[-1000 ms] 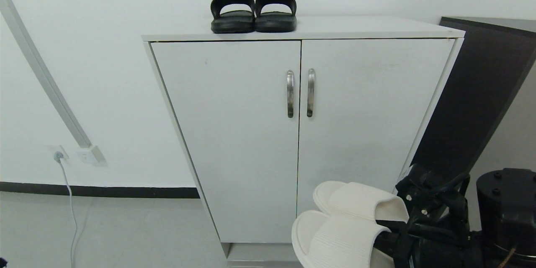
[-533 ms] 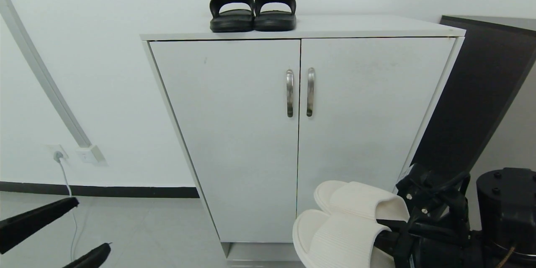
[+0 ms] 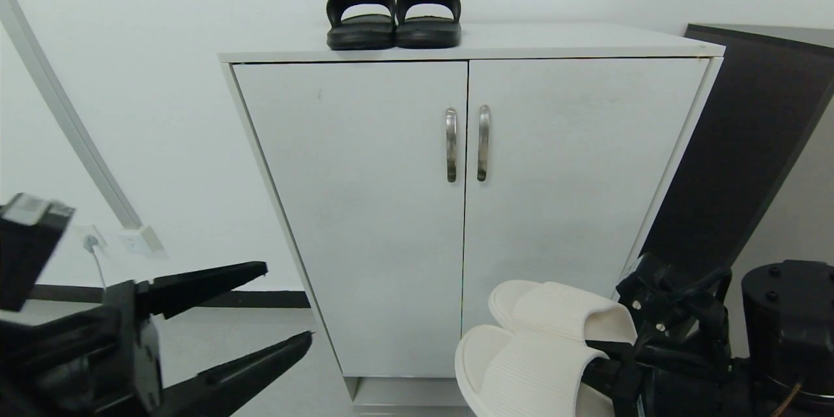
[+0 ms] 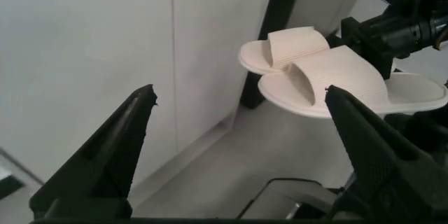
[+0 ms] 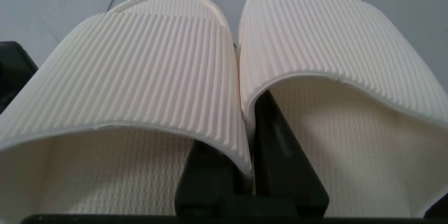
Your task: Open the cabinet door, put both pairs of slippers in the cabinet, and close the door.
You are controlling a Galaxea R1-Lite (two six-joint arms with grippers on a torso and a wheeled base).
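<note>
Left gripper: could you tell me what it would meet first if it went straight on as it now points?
The left gripper would probably meet the lower front of the cabinet. The white slippers in the right gripper lie close beside that line, and depth is unclear.

At eight o'clock my left gripper (image 3: 288, 301) is matte black, two long fingers (image 3: 215, 277) tapering to points, with a pale label (image 3: 26, 208) on its boxy wrist. At four o'clock my right gripper (image 3: 609, 357) is black too, with silver screws (image 3: 635, 306) and a looping cable (image 3: 710, 280).
</note>
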